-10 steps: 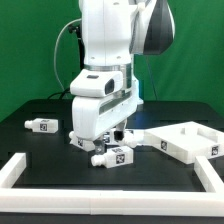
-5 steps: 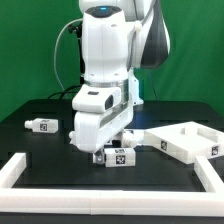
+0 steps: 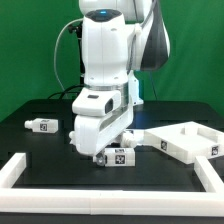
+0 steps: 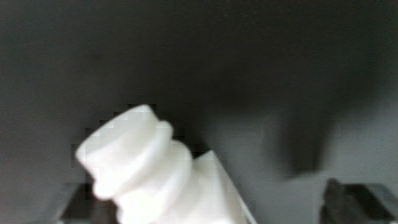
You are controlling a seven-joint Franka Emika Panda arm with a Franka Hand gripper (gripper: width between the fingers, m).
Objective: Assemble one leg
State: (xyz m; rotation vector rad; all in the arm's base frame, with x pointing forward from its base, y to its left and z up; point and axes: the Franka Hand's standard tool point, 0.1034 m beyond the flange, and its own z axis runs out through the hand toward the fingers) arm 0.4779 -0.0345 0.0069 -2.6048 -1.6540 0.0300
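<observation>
A leg (image 3: 117, 155), a stubby white peg with a black-and-white tag, lies on the black table just under the arm's white hand. My gripper (image 3: 108, 147) is low over it, and its fingers are mostly hidden by the hand in the exterior view. In the wrist view the leg's (image 4: 157, 165) threaded white end lies between the two dark fingertips. It sits close to one fingertip (image 4: 75, 205) and well apart from the other. My gripper (image 4: 210, 206) is open. A second leg (image 3: 42, 124) lies at the exterior view's left.
A large flat white panel (image 3: 186, 138) lies at the exterior view's right, close to the hand. Long white border rails run along the front left (image 3: 20, 170) and front right (image 3: 208, 172). A green backdrop stands behind.
The arm has come down and shifted slightly, so the hand now sits lower over the leg. In the last half second it has hardly moved.
</observation>
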